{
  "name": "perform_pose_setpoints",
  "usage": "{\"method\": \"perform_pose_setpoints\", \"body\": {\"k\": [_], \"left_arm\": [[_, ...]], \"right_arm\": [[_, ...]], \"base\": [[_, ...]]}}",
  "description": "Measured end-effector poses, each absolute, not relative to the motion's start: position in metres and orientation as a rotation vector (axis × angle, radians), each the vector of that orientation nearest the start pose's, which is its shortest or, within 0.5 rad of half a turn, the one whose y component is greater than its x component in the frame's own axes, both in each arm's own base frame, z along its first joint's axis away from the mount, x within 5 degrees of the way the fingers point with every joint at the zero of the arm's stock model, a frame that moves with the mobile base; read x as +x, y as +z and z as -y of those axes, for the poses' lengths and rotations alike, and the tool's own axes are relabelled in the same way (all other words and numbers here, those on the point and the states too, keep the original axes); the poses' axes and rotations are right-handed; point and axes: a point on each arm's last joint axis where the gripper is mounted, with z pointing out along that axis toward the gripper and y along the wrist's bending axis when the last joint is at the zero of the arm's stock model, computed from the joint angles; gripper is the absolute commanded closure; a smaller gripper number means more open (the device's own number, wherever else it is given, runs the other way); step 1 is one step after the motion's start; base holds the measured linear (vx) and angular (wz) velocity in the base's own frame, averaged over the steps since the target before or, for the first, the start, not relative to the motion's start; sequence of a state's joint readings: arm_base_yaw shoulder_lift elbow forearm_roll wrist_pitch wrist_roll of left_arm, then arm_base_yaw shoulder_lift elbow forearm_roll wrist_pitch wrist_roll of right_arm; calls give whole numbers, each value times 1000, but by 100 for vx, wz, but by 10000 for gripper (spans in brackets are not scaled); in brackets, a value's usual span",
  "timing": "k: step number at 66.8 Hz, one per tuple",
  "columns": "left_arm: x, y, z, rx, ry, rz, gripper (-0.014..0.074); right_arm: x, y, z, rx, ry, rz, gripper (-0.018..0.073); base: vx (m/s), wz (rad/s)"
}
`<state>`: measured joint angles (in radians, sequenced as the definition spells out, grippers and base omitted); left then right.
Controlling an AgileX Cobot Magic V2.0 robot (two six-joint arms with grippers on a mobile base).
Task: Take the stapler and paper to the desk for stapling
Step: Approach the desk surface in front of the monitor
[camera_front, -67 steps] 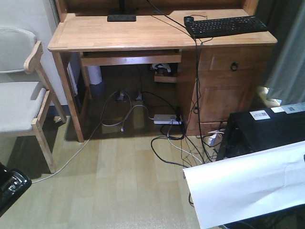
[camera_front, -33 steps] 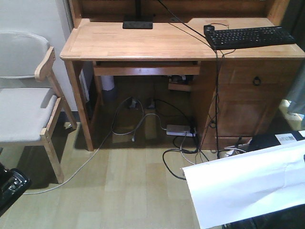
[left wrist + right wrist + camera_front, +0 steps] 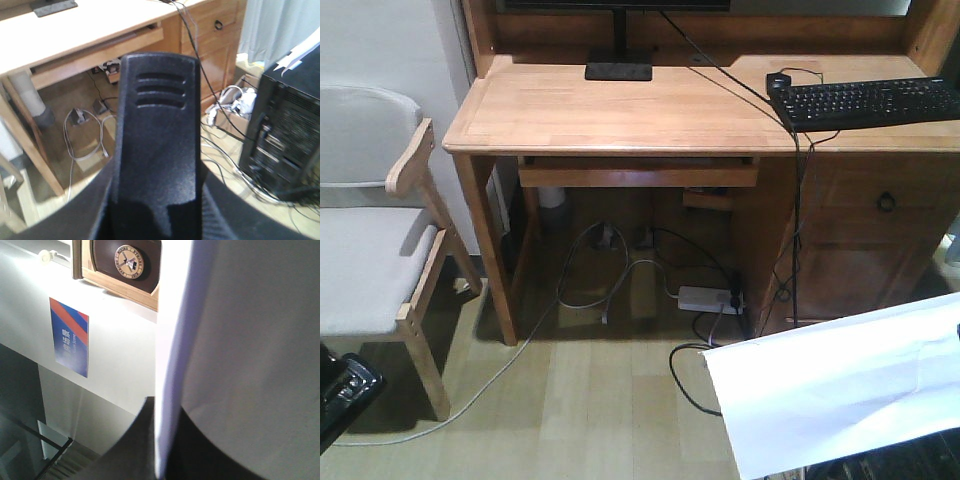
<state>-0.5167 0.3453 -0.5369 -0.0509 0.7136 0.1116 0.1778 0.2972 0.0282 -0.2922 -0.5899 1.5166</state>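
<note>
The paper is carried aloft, clamped edgewise in the right gripper, for transfer to the desk. The stapler, judged by its black ridged body, fills the left wrist view; closure of the left gripper cannot be told.

Middle of desk: bare wood, open from the front edge.
Back: monitor foot stands near the rear panel.
Right: keyboard covers the top; a cable crosses beside it.
Left: chair stands near the corner.
Under: floor cables and a power strip lie there.
Front right: paper hangs above the floor.
</note>
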Motion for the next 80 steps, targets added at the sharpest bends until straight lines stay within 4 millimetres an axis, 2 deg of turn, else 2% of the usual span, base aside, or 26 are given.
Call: {"method": "perform_pose_setpoints", "body": {"k": [80], "left_arm": [[55,307,35,607,-316,-1925,603]], "right_arm": [[71,234,-28,574,1341,-1237,564]], "base": [[23,-2]]}}
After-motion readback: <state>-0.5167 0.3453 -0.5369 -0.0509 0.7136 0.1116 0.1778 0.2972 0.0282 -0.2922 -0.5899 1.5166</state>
